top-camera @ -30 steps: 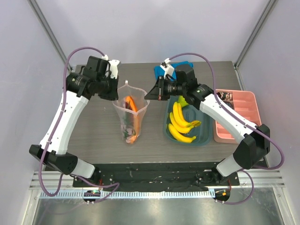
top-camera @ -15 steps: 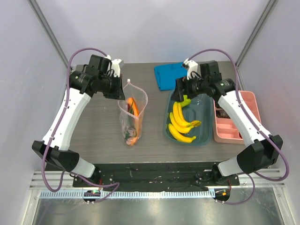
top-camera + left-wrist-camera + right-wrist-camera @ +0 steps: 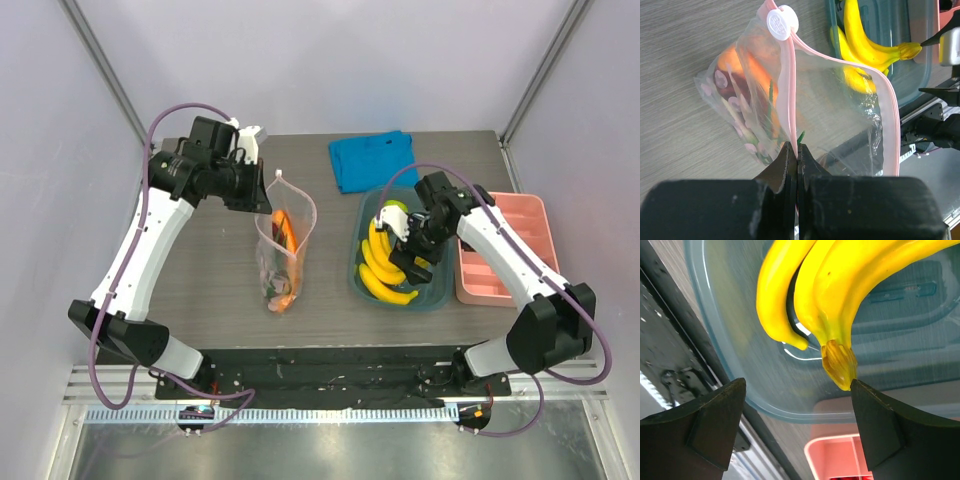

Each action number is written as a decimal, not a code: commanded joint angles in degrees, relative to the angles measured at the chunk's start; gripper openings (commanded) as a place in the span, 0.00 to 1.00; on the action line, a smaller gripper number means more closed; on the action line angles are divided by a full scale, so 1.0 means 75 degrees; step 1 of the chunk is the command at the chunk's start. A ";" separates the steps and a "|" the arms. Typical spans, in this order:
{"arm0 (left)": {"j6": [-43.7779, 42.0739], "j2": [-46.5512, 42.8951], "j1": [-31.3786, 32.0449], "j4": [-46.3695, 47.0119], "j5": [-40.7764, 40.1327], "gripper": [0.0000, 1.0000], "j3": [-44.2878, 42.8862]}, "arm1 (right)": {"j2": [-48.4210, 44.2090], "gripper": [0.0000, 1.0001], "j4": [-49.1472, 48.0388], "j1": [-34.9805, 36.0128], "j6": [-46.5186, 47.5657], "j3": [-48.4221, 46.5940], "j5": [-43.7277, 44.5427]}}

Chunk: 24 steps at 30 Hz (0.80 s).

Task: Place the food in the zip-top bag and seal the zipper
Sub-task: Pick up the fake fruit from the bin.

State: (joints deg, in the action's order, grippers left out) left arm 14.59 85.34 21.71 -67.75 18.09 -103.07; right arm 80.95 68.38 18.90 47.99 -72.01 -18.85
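Observation:
The zip-top bag (image 3: 281,252) stands open on the table, with the orange-red pepper (image 3: 283,224) and a green stalk (image 3: 801,136) inside. My left gripper (image 3: 797,149) is shut on the bag's pink zipper strip (image 3: 791,90). The white slider tab (image 3: 782,22) sits at the strip's far end. The yellow banana bunch (image 3: 383,266) lies in the teal tub (image 3: 437,297), and the green pear-like fruit (image 3: 393,211) lies behind it. My right gripper (image 3: 797,387) hangs open just over the bunch. The banana stem (image 3: 839,365) sits close to its right finger.
A pink divided tray (image 3: 507,250) stands right of the tub, holding small dark and red pieces. A blue folded cloth (image 3: 372,160) lies at the back. The table's front rail runs close to the left of the tub in the right wrist view.
My right gripper left the bag's mouth, opened, swung right over the tub and came down over the bananas. The left gripper kept its hold and shifted slightly.

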 commanded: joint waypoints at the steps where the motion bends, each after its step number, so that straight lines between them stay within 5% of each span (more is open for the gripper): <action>1: 0.0012 -0.0058 -0.0036 0.0244 0.0237 0.00 -0.0121 | 0.0046 0.90 -0.0117 -0.0023 0.1335 0.0109 0.0345; 15: 0.0000 0.0024 -0.0036 0.0255 0.0214 0.00 -0.0098 | 0.0726 0.86 -0.1557 0.0082 0.2589 0.0835 0.0720; 24: -0.0023 0.0012 -0.0036 0.0232 0.0026 0.00 -0.0144 | 0.0715 0.55 -0.1828 0.0152 0.2649 0.1070 0.0756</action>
State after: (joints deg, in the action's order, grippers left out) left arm 14.59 85.67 21.71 -67.55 18.44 -103.04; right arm 87.31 56.45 19.66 66.57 -64.14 -13.32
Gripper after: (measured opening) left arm 0.021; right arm 0.587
